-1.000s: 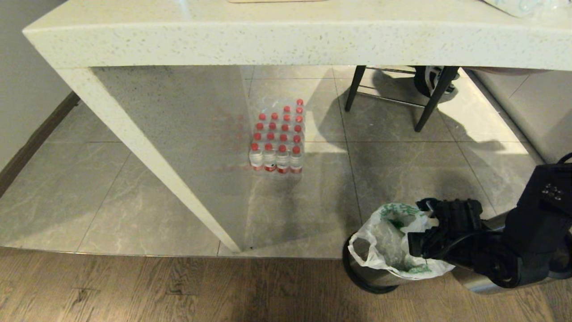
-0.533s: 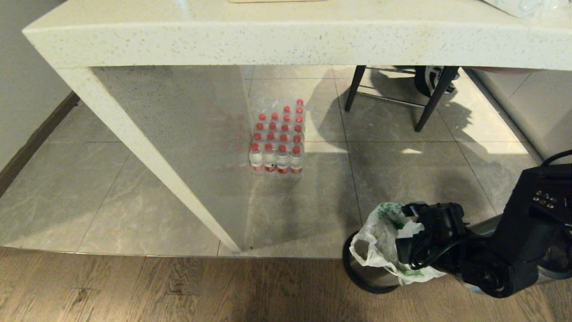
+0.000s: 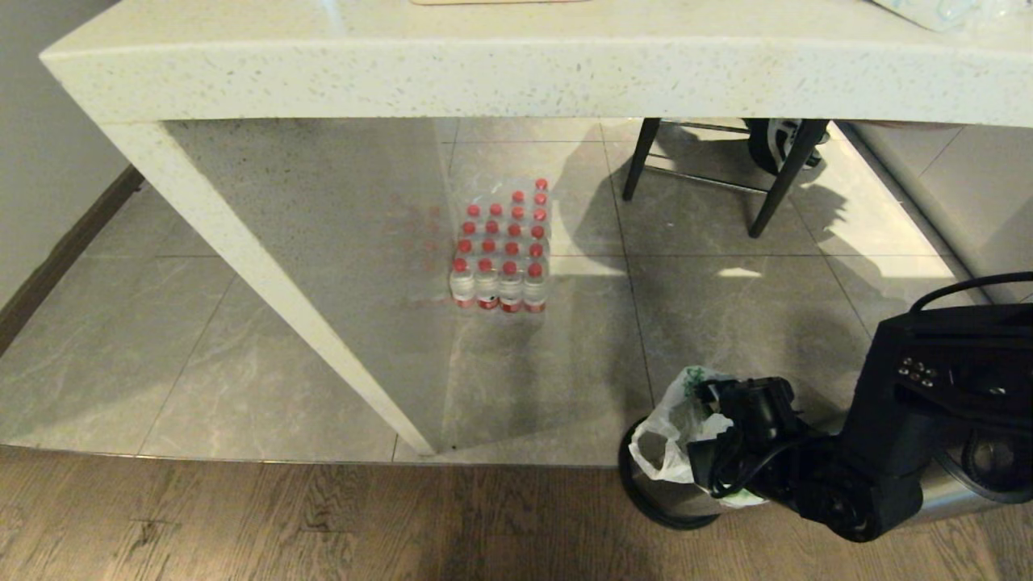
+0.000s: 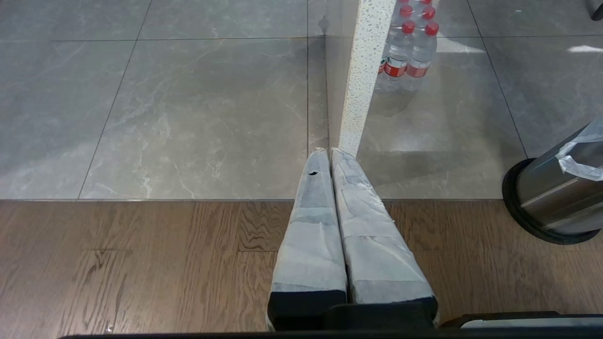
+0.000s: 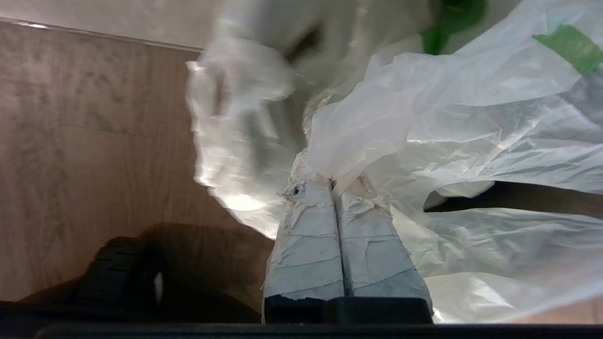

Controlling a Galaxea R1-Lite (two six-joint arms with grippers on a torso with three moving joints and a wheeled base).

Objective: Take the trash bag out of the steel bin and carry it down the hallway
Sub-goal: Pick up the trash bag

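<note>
grey marble-look floor tiles (image 3: 202, 355) are seen at back, w/ a strip of wood flooring (image 3: 242, 524) along the near edge. at far left a white wall w/ dark baseboard (image 3: 56, 250) is visible. a pale speckled table (image 3: 484, 64) spans the top, its slanted leg (image 3: 266, 290) coming down to the tile/wood seam. beside that leg, a shrink-wrapped pack of red-capped water bottles (image 3: 504, 250) sits on the tiles. further right, black chair legs (image 3: 767, 194) are seen under the table. the left hand (image 4: 330, 155) is parked low over the wood, taped fingers pressed together, nothing held. at lower right the steel bin (image 3: 670, 496) stands at the tile/wood seam; the trash bag (image 3: 670, 432) is bunched above its rim, part still draped over the bin's edge. the right hand (image 5: 332, 183) is clenched on a gathered fold of the bag, its arm reaching in from the right. whether the bag is fully clear of the bin can't be told.
</note>
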